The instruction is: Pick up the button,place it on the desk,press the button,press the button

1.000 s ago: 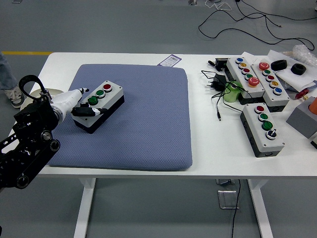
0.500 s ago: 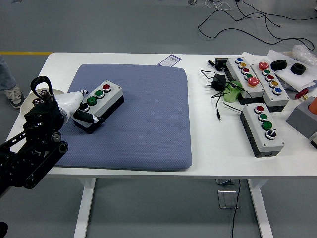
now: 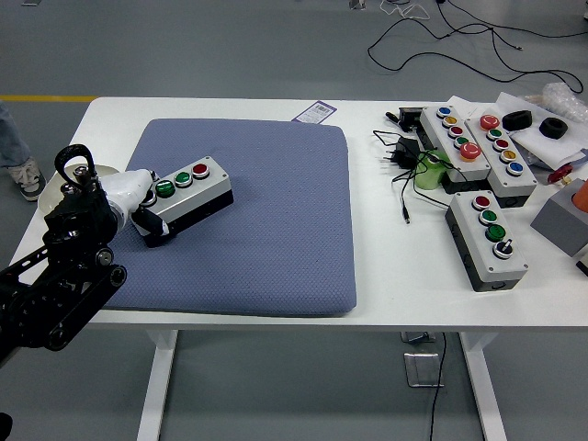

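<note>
Button box with red and green buttons sits tilted near the left edge of the blue mat on the white table. The left hand clasps its near-left end, fingers curled around it.

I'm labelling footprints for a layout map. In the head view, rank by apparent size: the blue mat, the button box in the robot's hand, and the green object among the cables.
1. blue mat
2. button box
3. green object, partly hidden by cables
</note>
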Motion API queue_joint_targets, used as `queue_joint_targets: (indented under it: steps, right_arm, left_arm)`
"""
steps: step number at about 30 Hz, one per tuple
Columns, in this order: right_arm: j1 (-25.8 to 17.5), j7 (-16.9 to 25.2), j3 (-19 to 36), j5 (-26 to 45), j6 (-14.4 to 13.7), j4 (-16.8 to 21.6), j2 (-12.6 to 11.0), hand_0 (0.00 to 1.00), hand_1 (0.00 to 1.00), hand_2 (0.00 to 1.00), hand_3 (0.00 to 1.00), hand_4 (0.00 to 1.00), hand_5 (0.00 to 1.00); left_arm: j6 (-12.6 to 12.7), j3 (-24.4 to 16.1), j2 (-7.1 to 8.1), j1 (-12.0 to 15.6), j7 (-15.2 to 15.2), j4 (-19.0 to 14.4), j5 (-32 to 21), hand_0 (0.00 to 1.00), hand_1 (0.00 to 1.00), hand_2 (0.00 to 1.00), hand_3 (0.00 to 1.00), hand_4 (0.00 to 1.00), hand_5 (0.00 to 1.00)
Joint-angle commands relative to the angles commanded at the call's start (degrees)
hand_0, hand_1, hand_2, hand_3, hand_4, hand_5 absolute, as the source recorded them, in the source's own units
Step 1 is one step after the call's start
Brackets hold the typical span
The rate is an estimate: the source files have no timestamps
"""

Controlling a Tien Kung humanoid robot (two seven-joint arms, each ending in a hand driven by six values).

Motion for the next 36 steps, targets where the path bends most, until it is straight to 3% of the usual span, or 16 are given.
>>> queue_joint_targets:
  steps: [1,9,17,21,24,29,36]
  right_arm:
    - [0.01,0.01,0.04,-0.04,0.0,0.0,0.0,0.685,0.67,0.725,0.664,0.355,0.199]
    - [0.08,0.07,-0.13,0.14,0.04,0.0,-0.02,0.685,0.669,0.725,0.663,0.354,0.198]
    - [0.1,0.09,-0.28,0.18,0.09,0.0,-0.01,0.685,0.668,0.723,0.663,0.354,0.198]
    - [0.16,0.1,-0.34,0.27,0.06,0.0,0.02,0.685,0.668,0.723,0.663,0.354,0.198]
    - [0.2,0.1,-0.4,0.22,0.09,0.0,0.02,0.685,0.668,0.723,0.663,0.354,0.198]
    - [0.2,0.09,-0.28,0.07,0.08,0.0,0.0,0.685,0.669,0.722,0.663,0.353,0.198]
    - [0.11,0.0,-0.12,-0.14,0.13,0.0,0.1,0.685,0.669,0.723,0.662,0.353,0.198]
  left_arm:
    - [0.48,0.0,0.03,-0.01,-0.33,-0.06,-0.04,0.231,0.324,0.334,0.421,0.749,0.002]
    - [5.16,0.42,0.59,-0.18,-7.01,-0.41,-0.73,0.218,0.295,0.306,0.397,0.734,0.002]
    - [5.69,2.2,1.05,-1.09,-17.05,0.24,0.51,0.2,0.279,0.289,0.388,0.712,0.002]
    - [6.28,4.63,1.8,-2.13,-23.83,0.96,-0.82,0.178,0.269,0.279,0.382,0.707,0.002]
    - [5.92,6.0,2.52,-3.15,-29.31,2.05,-1.83,0.178,0.269,0.279,0.382,0.707,0.002]
    - [2.41,7.62,3.75,-4.39,-38.56,3.45,-4.36,0.181,0.276,0.284,0.388,0.707,0.002]
    - [0.38,9.05,3.33,-5.11,-39.19,5.94,1.09,0.194,0.283,0.291,0.388,0.704,0.002]
